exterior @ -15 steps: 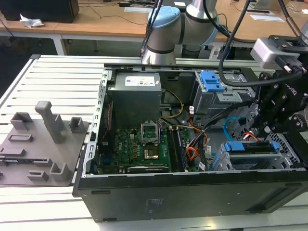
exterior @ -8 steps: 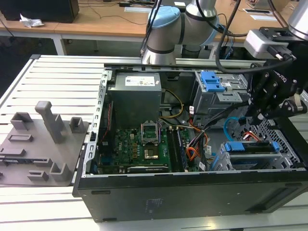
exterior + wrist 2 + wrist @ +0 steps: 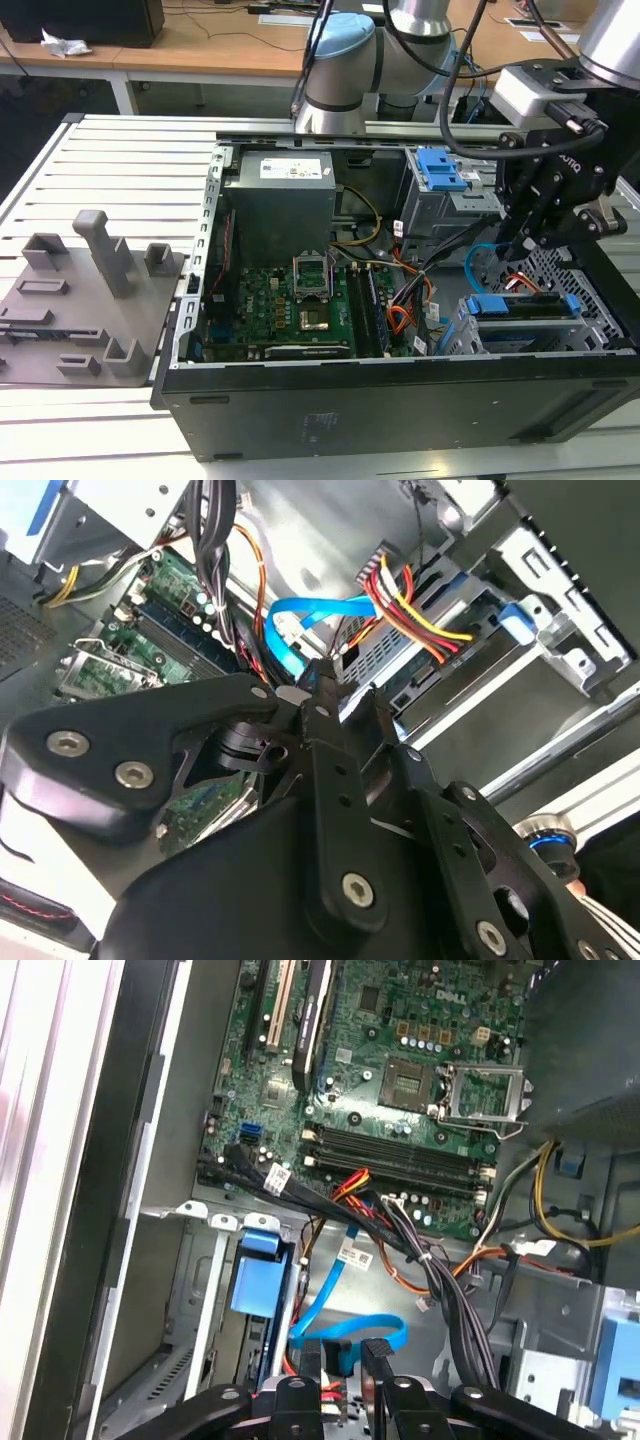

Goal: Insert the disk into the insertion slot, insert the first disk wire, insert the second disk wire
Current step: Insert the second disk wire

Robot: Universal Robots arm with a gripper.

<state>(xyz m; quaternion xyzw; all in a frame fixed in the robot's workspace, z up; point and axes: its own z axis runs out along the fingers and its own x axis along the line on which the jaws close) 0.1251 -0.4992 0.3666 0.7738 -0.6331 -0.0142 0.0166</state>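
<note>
Blue-framed flat silver disk [image 3: 522,308] sits inside the perforated grey metal insertion slot [image 3: 590,330]; the black pincer [image 3: 345,1355] is open near the thin light-blue looping wire [image 3: 330,1295] just above it

Slatted white aluminium worktable [image 3: 120,150] fills the foreground. Grey moulded fixture tray [image 3: 85,300] rests on it, toward the exterior view's left. Behind the worktable, a long light-wood desk [image 3: 200,45] with white legs; crumpled white paper [image 3: 62,43] lies on the desk.
</note>
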